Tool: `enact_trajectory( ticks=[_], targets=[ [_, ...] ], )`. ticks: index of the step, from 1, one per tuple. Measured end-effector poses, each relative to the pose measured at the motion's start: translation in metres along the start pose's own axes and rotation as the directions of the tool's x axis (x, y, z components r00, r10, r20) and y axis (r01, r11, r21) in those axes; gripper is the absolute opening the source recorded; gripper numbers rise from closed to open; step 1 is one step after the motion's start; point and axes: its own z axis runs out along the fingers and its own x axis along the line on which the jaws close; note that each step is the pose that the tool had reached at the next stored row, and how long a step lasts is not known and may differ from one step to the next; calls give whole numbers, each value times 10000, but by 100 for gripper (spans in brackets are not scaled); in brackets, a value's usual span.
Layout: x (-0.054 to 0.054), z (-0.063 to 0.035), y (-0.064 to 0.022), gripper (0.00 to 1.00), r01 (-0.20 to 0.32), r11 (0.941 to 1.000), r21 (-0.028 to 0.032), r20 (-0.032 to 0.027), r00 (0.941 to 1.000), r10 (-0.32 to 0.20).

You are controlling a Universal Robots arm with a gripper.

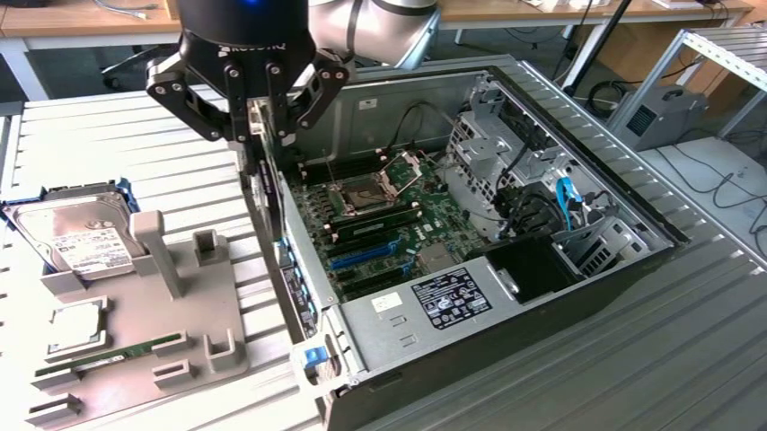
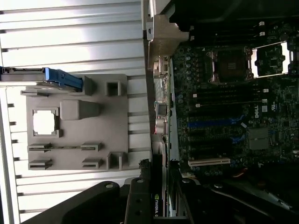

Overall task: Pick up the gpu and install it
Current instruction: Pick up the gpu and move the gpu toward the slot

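The gpu (image 1: 260,180) hangs edge-on as a thin dark card from my gripper (image 1: 269,126), which is shut on its upper edge. It hangs by the open computer case's (image 1: 623,269) wall on the exterior view's left, next to the motherboard (image 1: 383,224). In the wrist view the card's green-lettered edge (image 2: 157,207) sits between the gripper's (image 2: 159,189) black fingers. A silvery bracket (image 2: 161,35) shows beyond it, over the case wall. The motherboard's (image 2: 224,116) blue expansion slots (image 2: 217,122) lie just beside the card's line.
On the exterior view's left stands a grey holder (image 1: 144,332) with a silver hard drive (image 1: 78,238), a processor chip (image 1: 78,328) and a green memory stick (image 1: 114,355). Drive cages and cables (image 1: 540,197) crowd the case's far side. A power supply (image 1: 450,296) sits at its near end.
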Motion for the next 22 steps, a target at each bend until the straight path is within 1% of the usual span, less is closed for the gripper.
enact_trajectory(
  ticks=[22],
  targets=[
    [-160,26,11,26,0,10000,0,0,10000,0]
  ],
)
